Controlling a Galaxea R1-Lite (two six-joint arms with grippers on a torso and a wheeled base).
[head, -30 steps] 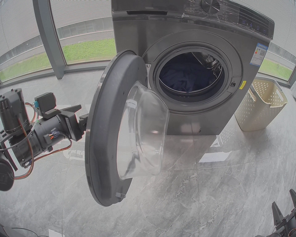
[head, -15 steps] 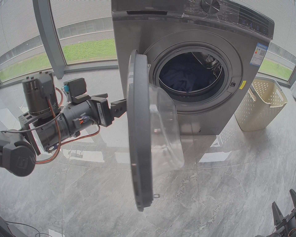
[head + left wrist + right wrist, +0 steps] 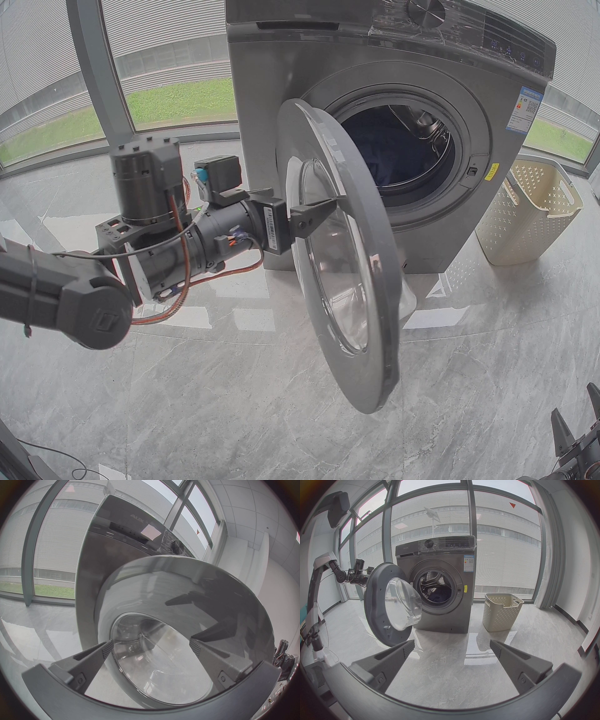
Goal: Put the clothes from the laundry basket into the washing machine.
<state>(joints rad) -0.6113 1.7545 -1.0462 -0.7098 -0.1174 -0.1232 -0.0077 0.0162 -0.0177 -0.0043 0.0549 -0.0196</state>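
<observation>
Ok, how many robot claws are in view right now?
2. The left claw is open at the outer face of the washing machine door; the right claw is open, low above the floor, nearer the front.

Grey arm (image 3: 62,300), orange cables (image 3: 181,294), dk pincer (image 3: 149,644)

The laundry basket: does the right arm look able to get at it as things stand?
Probably yes: bare floor lies between the open right tool and the laundry basket, and the door hangs at the washing machine's other side. It stands some way off, though.
</observation>
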